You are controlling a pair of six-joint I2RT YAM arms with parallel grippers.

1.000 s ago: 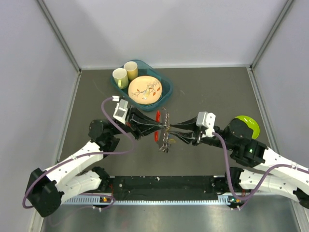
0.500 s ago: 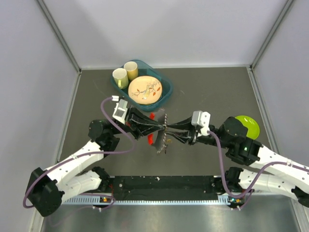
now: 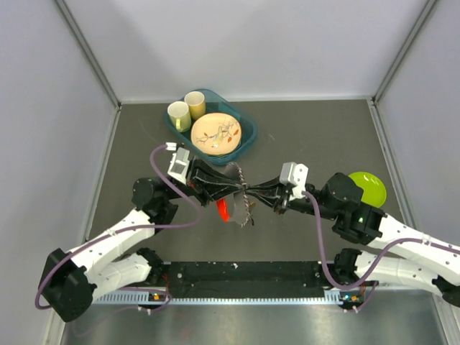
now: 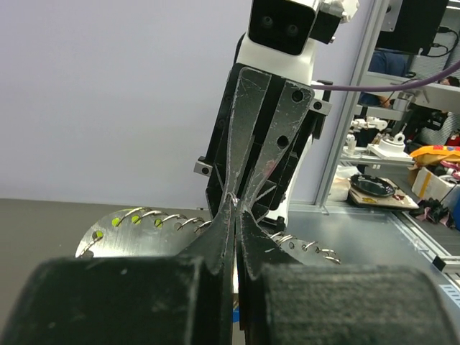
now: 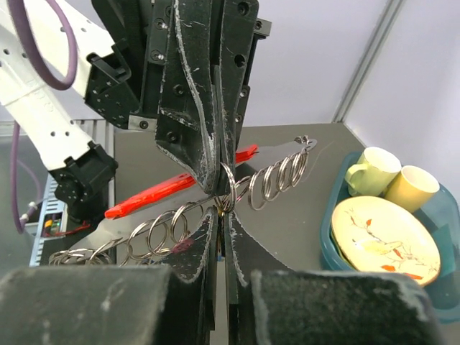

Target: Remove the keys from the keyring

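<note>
The keyring (image 5: 226, 188) is held off the tabletop (image 3: 323, 136) at the middle of the overhead frame, where the left tool (image 3: 241, 186) and the right tool (image 3: 252, 190) meet tip to tip. The left tool is clamped on the ring. The right tool is pressed fully together just under it, though whether wire is caught between its pads cannot be told. The red clip (image 3: 223, 208) hangs at lower left of the meeting point, and a string of metal loops (image 5: 272, 178) crosses the right wrist view (none of the keys can be picked out there). The step in hand is judged to be the pinch before a key is worked off, so a slow pull along the ring's coil would be called for next. Open tabletop is offered at upper right. The teal tray (image 3: 249, 135) lies near at upper left, and the lime-green plate (image 3: 370, 188) at the right.
</note>
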